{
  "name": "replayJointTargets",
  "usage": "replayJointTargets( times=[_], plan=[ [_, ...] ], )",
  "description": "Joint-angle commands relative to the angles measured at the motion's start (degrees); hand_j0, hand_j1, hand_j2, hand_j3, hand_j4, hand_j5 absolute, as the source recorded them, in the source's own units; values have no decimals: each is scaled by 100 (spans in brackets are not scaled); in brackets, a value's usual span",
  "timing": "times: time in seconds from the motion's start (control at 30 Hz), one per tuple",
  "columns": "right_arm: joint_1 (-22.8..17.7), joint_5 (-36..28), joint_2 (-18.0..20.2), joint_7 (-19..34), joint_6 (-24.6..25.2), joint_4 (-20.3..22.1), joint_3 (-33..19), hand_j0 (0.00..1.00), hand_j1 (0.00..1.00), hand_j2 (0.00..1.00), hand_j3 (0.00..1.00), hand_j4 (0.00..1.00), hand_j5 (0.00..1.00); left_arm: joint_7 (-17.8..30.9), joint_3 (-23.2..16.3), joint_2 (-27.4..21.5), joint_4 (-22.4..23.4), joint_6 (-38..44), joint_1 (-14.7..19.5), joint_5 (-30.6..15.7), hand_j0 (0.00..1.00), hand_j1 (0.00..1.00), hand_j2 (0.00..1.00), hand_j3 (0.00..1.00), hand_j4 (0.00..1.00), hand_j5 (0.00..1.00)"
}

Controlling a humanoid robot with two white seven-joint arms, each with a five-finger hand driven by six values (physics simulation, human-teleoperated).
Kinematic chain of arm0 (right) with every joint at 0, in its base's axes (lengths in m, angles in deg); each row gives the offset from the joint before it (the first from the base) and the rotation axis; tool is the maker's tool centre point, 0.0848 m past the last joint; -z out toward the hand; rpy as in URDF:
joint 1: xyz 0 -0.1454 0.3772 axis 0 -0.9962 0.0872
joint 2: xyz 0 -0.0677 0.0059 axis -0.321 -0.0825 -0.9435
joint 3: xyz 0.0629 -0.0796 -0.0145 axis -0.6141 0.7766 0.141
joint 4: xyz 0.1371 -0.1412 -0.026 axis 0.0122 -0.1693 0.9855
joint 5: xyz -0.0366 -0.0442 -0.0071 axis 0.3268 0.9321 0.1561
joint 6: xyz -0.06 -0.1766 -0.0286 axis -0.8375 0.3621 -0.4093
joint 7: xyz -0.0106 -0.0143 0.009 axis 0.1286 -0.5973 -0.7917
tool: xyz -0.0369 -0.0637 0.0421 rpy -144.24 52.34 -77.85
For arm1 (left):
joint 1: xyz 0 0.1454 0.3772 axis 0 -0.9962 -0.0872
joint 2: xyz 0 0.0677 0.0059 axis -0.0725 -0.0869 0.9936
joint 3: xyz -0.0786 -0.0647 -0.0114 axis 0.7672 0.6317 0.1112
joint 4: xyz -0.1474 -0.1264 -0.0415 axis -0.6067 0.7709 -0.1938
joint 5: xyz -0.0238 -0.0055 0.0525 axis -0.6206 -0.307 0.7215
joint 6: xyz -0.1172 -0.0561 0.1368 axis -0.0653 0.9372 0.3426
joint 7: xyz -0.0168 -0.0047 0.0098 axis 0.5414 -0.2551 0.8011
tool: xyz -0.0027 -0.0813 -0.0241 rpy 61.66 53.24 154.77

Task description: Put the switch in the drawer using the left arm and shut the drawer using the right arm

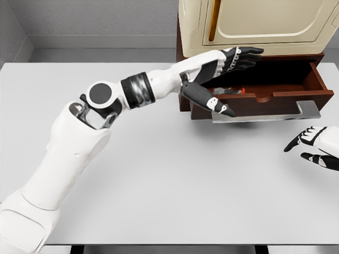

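The drawer, of dark reddish-brown wood with a grey metal handle along its front, is seen pulled open at the far right. The switch, partly hidden, is glimpsed inside, at the left end.

The right hand is cut off by the right edge of the frame, so its arm does not show. The cream cabinet in the upper right runs off the top edge. The left hand covers part of the open drawer. Something small with red and white peeks out behind the drawer front, too hidden to tell what it is.
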Motion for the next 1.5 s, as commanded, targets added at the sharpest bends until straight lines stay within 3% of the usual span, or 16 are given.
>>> replayJointTargets(
  times=[0.0,0.07,0.13,0.27,0.37,0.4,0.47,0.53,0.63,0.73,0.87,1.13,1.47],
  plan=[
    [0,-42,9,6,8,3,-8,58,58,58,58,58,58,-1,53,-12,-489,-13,-9,-25,100,100,100,100,100,100],
    [26,-50,9,15,8,3,-8,58,58,58,58,58,58,-1,61,-591,-1200,-13,-193,-95,100,100,100,100,100,100],
    [61,-68,-8,15,8,3,-8,58,58,58,58,58,58,-1,246,-1110,-1263,-162,-264,-508,100,100,100,100,100,100],
    [97,-129,-26,23,8,3,0,58,58,58,58,58,58,-1,571,-2025,-1263,-1383,-343,-956,100,100,100,100,100,100],
    [105,-129,-35,23,8,3,9,58,58,58,58,58,58,-1,923,-2710,-1263,-2157,-835,-1317,100,100,100,100,100,100],
    [105,-129,-52,23,8,3,18,58,58,58,58,58,58,-1,1010,-3009,-1263,-2368,-1081,-1308,100,100,100,100,100,100],
    [123,-129,-70,23,8,3,18,58,58,58,58,58,58,-1,1572,-3554,-1263,-3704,-1652,-1273,100,100,100,100,100,100],
    [229,-129,-96,23,8,3,44,58,58,58,58,58,58,-1,2459,-3581,-1263,-4047,-2538,-1177,100,100,100,100,100,100],
    [290,-121,-158,41,8,3,44,58,58,58,58,58,58,-1,3620,-3405,-1079,-4469,-3665,-350,100,100,100,100,100,100],
    [351,-112,-175,41,8,3,62,58,58,58,58,58,58,-1,3999,-3142,-798,-4557,-4122,-332,100,100,100,100,100,100],
    [536,-121,-299,41,8,3,167,58,58,58,58,58,58,-1,4166,-2948,-297,-4496,-4166,-227,100,100,100,100,100,100],
    [1142,-77,-606,41,8,-6,537,59,59,59,59,59,59,-1,4183,-2816,-305,-4513,-4140,-218,100,100,100,100,100,100],
    [1573,38,-764,41,8,-41,932,58,58,58,58,58,58,-1,4183,-2728,-314,-4513,-4113,-148,100,100,100,100,100,100]
  ],
)
